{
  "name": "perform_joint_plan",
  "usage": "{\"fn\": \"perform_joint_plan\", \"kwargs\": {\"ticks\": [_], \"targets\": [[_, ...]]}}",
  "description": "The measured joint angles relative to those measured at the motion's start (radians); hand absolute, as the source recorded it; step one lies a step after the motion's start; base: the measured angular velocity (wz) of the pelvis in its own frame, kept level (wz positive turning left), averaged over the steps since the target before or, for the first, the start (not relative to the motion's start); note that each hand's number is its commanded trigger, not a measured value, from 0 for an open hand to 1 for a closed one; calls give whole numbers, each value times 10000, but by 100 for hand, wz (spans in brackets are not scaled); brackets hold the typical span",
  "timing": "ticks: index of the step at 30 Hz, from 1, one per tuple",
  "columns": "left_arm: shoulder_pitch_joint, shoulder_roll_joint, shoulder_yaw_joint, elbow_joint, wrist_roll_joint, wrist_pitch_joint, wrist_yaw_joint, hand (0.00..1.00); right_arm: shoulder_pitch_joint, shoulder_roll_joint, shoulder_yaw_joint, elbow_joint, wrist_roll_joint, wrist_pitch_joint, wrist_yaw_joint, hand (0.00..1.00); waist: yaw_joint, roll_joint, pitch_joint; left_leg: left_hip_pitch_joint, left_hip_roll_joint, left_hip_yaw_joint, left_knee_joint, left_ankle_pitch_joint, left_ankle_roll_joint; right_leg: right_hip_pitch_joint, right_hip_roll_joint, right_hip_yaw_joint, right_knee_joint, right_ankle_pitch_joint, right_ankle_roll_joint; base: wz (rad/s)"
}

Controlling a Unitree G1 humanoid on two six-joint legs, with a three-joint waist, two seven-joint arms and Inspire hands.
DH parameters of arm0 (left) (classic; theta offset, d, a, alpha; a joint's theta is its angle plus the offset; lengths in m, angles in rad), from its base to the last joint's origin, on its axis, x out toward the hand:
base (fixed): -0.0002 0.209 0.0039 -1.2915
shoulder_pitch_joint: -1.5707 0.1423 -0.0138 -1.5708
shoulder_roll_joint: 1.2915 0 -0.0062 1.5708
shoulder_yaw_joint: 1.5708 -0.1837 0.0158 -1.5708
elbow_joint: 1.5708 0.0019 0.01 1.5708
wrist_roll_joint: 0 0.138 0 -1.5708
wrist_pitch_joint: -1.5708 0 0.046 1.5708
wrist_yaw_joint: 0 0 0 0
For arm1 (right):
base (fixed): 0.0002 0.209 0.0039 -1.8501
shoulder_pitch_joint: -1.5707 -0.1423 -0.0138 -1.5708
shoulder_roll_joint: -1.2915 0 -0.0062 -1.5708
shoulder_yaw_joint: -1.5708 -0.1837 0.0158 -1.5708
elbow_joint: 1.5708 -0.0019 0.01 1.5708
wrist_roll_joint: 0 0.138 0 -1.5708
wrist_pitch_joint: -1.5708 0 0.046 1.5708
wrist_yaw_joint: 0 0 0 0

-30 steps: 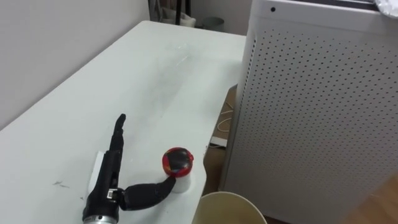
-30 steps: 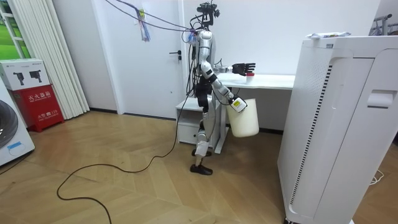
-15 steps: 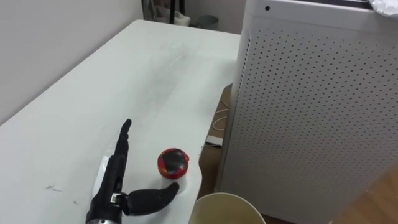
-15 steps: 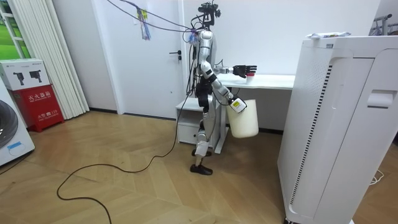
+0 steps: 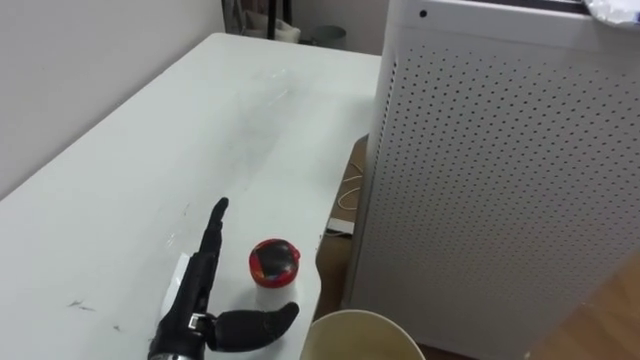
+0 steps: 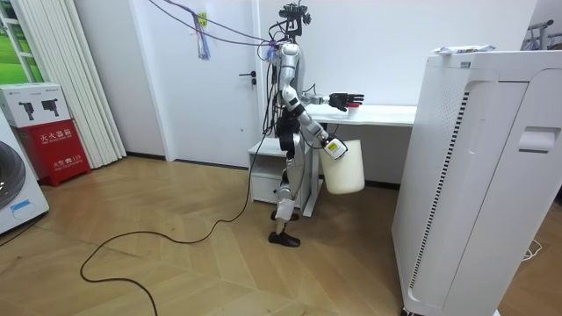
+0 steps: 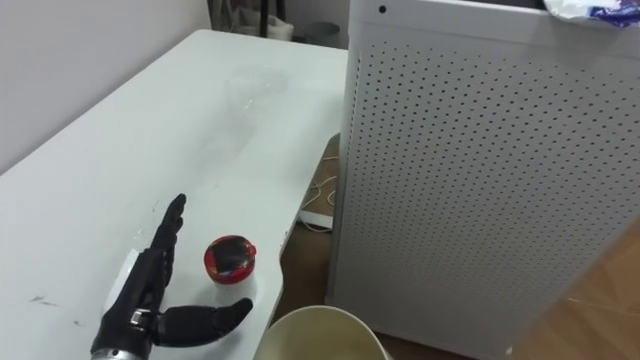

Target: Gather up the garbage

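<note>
A small white cup with a red and black lid [image 5: 274,262] stands near the white table's [image 5: 200,120] near edge. My left hand [image 5: 195,305] lies open on the table just left of it. Its straight fingers point away from me along the cup's left side. The thumb reaches out below the cup, close to its base. In the room view I stand at the table's end with the left hand [image 6: 347,96] stretched over it. A beige bin [image 6: 342,167] hangs at my side from my right hand [image 6: 332,147]. The bin's rim [image 5: 340,322] shows at the bottom edge.
A tall white perforated cabinet [image 5: 500,170] stands close to the table's right edge, with a narrow gap and cables on the floor between. A crumpled wrapper [image 7: 590,10] lies on top of it. A wall runs along the table's left side.
The picture has shifted a little. My left hand has slid forward and closer to the cup, and the thumb is still close to the cup's base.
</note>
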Motion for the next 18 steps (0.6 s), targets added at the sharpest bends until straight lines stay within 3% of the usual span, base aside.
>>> {"fn": "perform_joint_plan", "kwargs": {"ticks": [10,18], "targets": [[-1,-162,-157,0,-1,0,41,0,-1,30,18,0,7,0,3,100,-34,-75,-22,24,3,23,0,0,0,0,-1,31,2,0,0,0],[-5,-159,-155,3,4,-4,608,0,0,81,19,0,6,0,-17,100,-22,-171,-21,199,16,243,-134,1,0,20,3,101,4,1,-2,-8]]}}
